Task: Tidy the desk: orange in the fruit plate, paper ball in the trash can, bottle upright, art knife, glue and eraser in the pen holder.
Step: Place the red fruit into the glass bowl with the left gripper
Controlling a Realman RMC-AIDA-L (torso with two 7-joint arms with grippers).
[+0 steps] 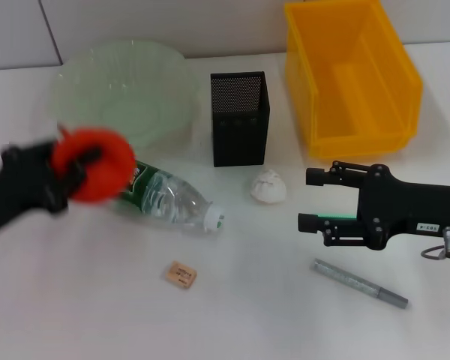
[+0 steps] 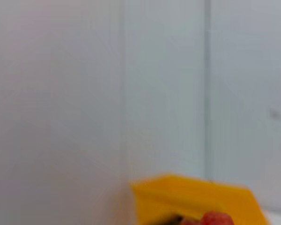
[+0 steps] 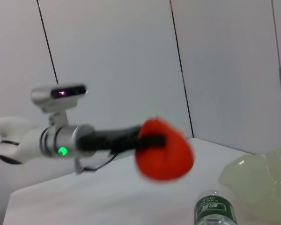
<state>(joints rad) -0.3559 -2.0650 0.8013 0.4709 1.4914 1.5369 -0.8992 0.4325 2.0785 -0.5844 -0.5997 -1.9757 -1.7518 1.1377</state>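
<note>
the left gripper (image 1: 79, 169), fingers closed on the orange (image 1: 94, 163), hangs above the lying bottle (image 1: 169, 199) short of the fruit plate (image 1: 124, 86); early release drops it onto the bottle, while the right gripper (image 1: 315, 201) waits with fingers open above the bench (image 1: 247, 315).

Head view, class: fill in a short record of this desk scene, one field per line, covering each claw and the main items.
left claw: shut on the orange, lifted above the table
right claw: open, hovering above the table near the paper ball
bottle: lying on its side
fruit plate: holds nothing
pen holder: upright, beside the yellow bin
eraser: on the table
art knife: on the table
</note>
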